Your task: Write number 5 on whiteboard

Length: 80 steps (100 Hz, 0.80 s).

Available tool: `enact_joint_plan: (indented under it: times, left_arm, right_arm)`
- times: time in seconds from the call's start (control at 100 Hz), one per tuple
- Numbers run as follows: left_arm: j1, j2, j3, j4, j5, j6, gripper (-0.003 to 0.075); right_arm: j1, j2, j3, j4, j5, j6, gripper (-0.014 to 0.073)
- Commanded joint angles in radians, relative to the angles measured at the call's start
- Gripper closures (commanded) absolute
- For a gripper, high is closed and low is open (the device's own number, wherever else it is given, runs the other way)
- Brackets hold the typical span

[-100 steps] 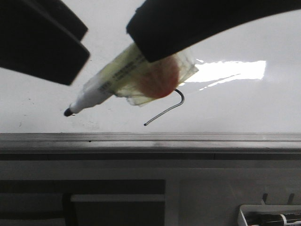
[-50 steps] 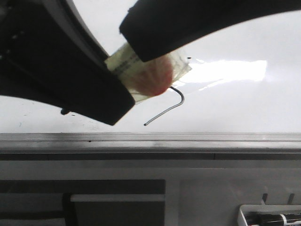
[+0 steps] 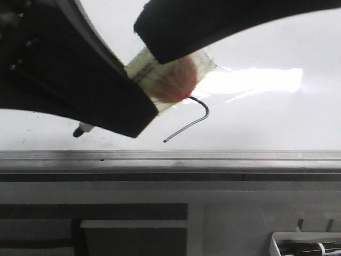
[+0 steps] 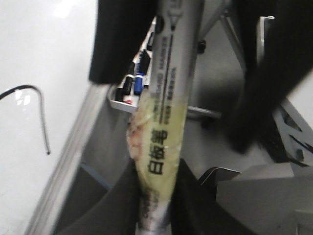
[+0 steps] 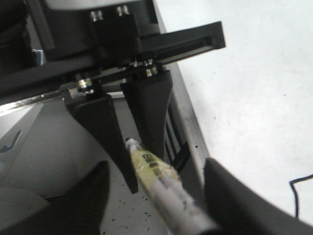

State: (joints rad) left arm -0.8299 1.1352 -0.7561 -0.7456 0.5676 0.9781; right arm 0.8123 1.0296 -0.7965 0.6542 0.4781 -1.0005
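A white marker (image 3: 160, 79) with yellowish tape slants over the whiteboard (image 3: 266, 122), its black tip (image 3: 81, 129) low near the board. My right gripper (image 4: 157, 171) is shut on the marker's taped back end (image 4: 164, 142). My left gripper (image 5: 161, 191) is open, one finger on each side of the barrel (image 5: 161, 181). In the front view it is the big dark shape (image 3: 106, 101) that covers the barrel. Of the number 5 (image 3: 200, 120) only a black hook with a slanting tail shows; the same hook (image 4: 41, 110) appears in the left wrist view.
A grey metal rail (image 3: 213, 160) runs along the board's near edge. A small white tray (image 3: 306, 242) of markers sits beyond the rail at the lower right, also visible as the tray (image 4: 124, 100) in the left wrist view. A bright glare patch (image 3: 256, 80) lies on the board.
The left gripper has come in from the left and now straddles the marker's barrel, hiding most of it. The marker and the drawn hook have barely moved.
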Motion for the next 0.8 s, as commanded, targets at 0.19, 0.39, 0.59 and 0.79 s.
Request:
enact_joint_plan:
  times: [0.19,0.39,0.59,0.79]
  left_arm:
    - [0.086,-0.013,0.065,-0.087,-0.356,-0.328,0.0741]
    - [0.068,0.021,0.133,-0.154,-0.619,-0.351,0.0741]
    - [0.068,0.122,0.138,-0.331,-0.722,-0.351,0.0741]
    - [0.068,0.205,0.138,-0.393,-0.765,-0.351,0.0741]
  right_arm:
    - [-0.167,-0.166,-0.038,0.033,-0.093,0.006,0.0183]
    - [-0.240,-0.227,-0.036,0.037,-0.015,0.009,0.0650]
    - [-0.245,-0.227,-0.035,0.037,0.020,0.031,0.0652]
    - [-0.245,-0.222,-0.034,0.037,0.019,0.036,0.0652]
